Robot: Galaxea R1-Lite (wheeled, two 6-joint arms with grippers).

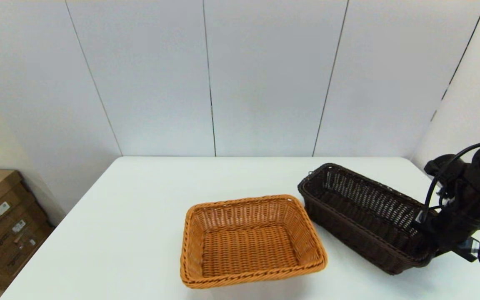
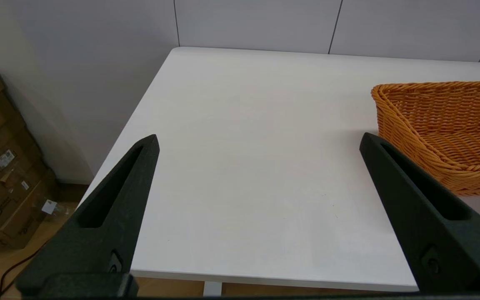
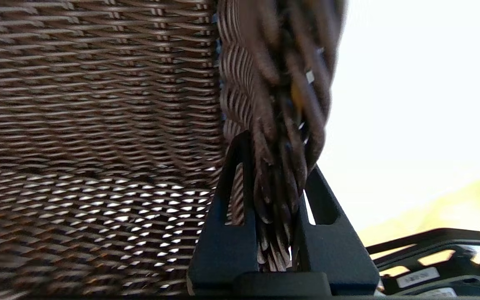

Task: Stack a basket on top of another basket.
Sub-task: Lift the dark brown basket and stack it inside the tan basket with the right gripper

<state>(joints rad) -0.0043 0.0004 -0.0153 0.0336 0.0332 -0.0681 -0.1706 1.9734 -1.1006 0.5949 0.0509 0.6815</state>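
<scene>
Orange-tan wicker basket [image 1: 250, 241], item one: we log it at the near middle of the white table [image 1: 131, 216], flat on its base, mouth up, shallow with flared sides and a braided rim. Its right rim lies just beside the dark basket's near-left wall; we cannot tell whether the two touch.

Item two, far left, off the table: cardboard boxes [image 1: 2, 225] stacked on the floor by the wall, with printed labels too small for us to read.

Item three, left gripper [image 2: 258, 143]: we see it only in its own wrist view, held level in front of the table's near edge, at the left, jaws spread wide and holding nothing. One of its fingers [image 2: 415, 204] shows close to the orange basket's left wall in that view, but does not touch it.

Item four, dark brown wicker basket [image 1: 356, 212]: on the right half of the table, long axis running from far left to near right, taller-walled, with open-weave sides. It looks tilted, the near-right end raised; the far-left end is low, at or near the tabletop.

Item five, right gripper [image 3: 277, 166]: at the dark basket's near-right end. Our wrist view shows the jaws narrow, pinched on the braided rim [image 3: 283, 125] of that end wall, one finger inside the basket and one outside. In the head view the right arm [image 1: 469, 200] comes in from the right edge.
</scene>
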